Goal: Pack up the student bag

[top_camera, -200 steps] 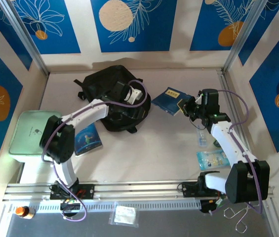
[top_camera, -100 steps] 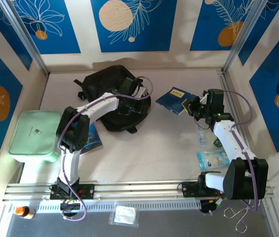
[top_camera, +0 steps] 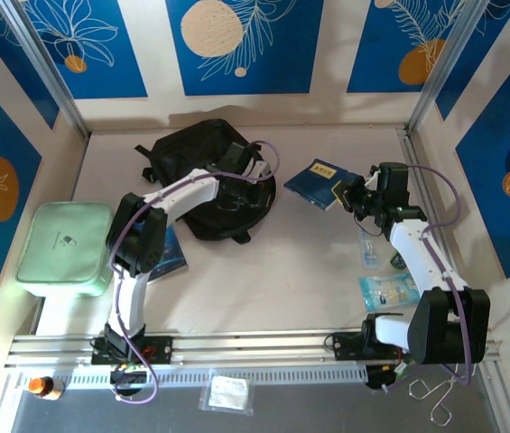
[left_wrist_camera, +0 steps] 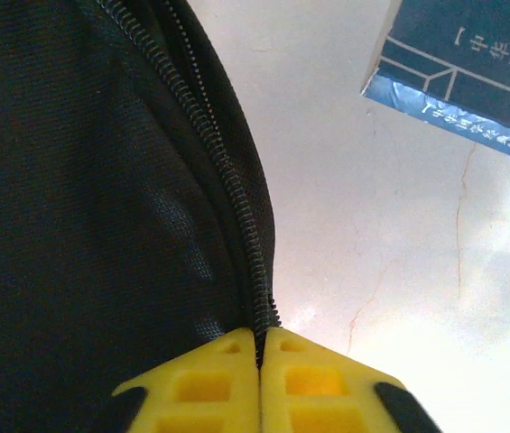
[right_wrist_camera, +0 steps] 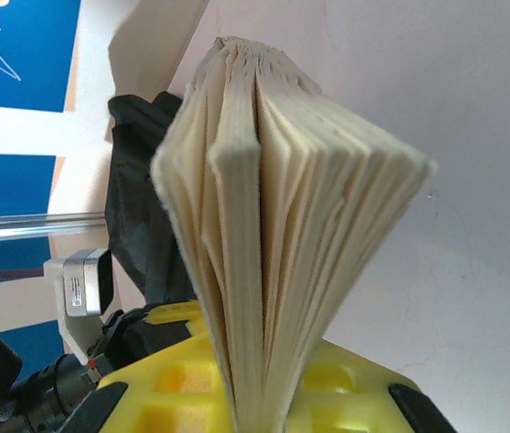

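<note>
- Top external view: I see a pale table [top_camera: 309,271] enclosed by cream walls hung with blue leaf-print posters [top_camera: 273,54].
- The student bag [top_camera: 200,180] lies on the table, far and left of centre.
- My left gripper [left_wrist_camera: 261,379] is clamped tight on the bag's zip edge.
- My right gripper [right_wrist_camera: 255,392] pinches a dark blue book [top_camera: 322,180], its pages fanned.
- In the left wrist view the book's cover carries white characters that I cannot read.

White arms [top_camera: 178,194], black joints [top_camera: 133,244], purple cables [top_camera: 456,197]
</note>
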`<state>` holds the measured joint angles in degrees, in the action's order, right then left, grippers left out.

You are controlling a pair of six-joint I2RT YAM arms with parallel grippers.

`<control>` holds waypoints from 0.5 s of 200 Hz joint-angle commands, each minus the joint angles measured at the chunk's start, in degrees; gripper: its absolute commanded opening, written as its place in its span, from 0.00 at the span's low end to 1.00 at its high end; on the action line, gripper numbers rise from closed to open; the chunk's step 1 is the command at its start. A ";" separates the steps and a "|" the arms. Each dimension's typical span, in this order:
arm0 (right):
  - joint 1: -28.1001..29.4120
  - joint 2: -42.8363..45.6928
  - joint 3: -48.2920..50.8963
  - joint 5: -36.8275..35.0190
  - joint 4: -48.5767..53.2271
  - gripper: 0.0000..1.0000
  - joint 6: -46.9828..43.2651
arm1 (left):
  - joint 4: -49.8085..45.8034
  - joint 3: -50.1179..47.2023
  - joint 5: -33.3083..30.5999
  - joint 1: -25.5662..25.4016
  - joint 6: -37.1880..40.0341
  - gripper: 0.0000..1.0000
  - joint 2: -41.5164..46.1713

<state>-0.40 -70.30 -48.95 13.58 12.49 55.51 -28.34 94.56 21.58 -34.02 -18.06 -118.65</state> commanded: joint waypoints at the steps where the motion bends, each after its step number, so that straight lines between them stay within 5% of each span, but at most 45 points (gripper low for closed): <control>1: -0.09 1.24 -0.75 1.47 -1.25 0.00 -0.84 | -0.07 1.60 3.78 1.18 -0.74 0.01 1.96; 100: 2.32 5.52 0.64 6.02 -1.00 0.00 -0.49 | 7.35 -0.71 8.10 5.19 0.41 0.00 12.77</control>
<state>0.10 -67.29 -48.95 15.86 12.69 55.48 -25.74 94.19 26.02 -28.88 -18.13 -109.51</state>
